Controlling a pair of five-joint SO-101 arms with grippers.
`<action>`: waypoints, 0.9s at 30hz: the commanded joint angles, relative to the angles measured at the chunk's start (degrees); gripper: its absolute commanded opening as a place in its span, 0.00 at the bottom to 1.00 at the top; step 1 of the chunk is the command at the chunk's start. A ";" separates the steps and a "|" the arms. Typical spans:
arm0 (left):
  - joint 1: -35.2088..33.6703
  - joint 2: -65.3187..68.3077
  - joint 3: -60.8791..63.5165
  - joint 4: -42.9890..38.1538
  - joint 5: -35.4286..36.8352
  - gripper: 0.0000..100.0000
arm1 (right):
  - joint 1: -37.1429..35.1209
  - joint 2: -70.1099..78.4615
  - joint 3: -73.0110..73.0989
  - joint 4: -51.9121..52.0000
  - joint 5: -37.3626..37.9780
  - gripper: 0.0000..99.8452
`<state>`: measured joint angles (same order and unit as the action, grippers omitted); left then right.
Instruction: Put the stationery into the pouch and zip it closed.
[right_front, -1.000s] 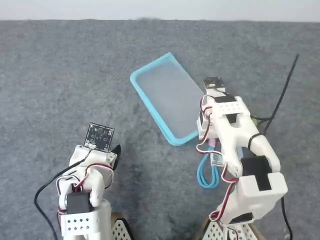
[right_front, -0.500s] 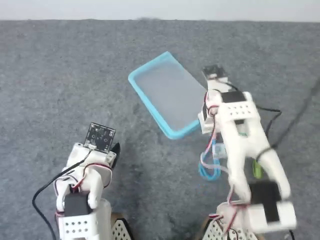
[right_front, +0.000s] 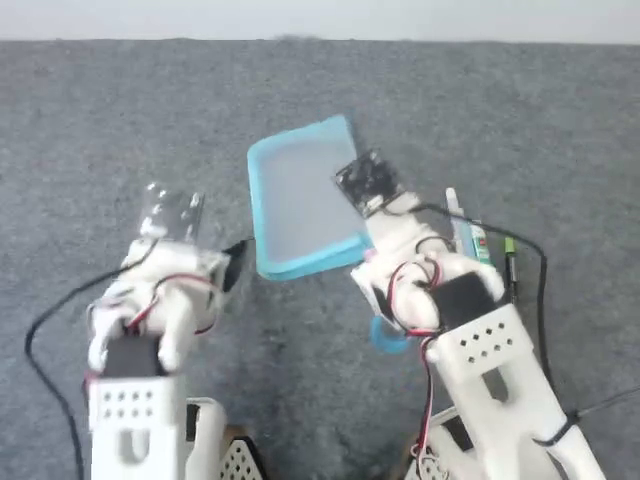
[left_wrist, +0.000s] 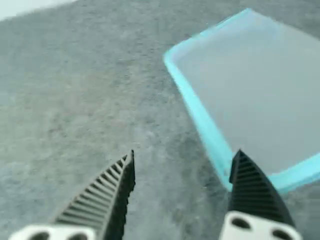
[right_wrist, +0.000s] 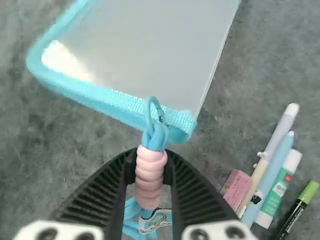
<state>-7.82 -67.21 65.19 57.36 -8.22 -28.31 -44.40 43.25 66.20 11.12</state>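
Observation:
The pouch (right_front: 300, 205) is flat and translucent with a light-blue zip border, and lies mid-table. My right gripper (right_wrist: 150, 175) is shut on the pink beaded zip pull (right_wrist: 150, 167) at the pouch (right_wrist: 145, 45) corner; in the high view this gripper (right_front: 368, 262) sits at the pouch's near right corner. The stationery lies to the right on the mat: pens (right_wrist: 274, 160), a glue stick (right_wrist: 281, 187), a pink eraser (right_wrist: 235, 187) and a green marker (right_wrist: 296, 210). My left gripper (left_wrist: 184, 165) is open just short of the pouch (left_wrist: 255, 85) edge, holding nothing; from above it (right_front: 238, 262) is by the pouch's near left corner.
Grey felt mat (right_front: 120, 120) covers the table, with room at the left and back. A blue strap loop (right_front: 388, 338) hangs under the right gripper. Stationery (right_front: 470, 240) and a black cable (right_front: 530, 255) lie beside the right arm.
The right arm swung left holding the zip pull, turning and shifting the pouch left and uncovering the stationery. The left arm moved forward to the pouch's near left corner.

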 joint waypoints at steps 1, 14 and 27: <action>7.74 7.38 1.54 -13.63 5.19 0.29 | -0.48 -3.38 0.00 -1.27 1.05 0.01; 12.66 23.47 6.64 -24.88 4.92 0.29 | -1.36 3.82 -29.98 14.29 1.05 0.01; 15.47 23.65 6.73 -23.47 7.65 0.29 | -16.66 9.98 -19.43 9.98 5.45 0.01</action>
<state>7.47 -43.21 72.66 33.89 -1.27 -44.13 -34.20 19.25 80.70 15.60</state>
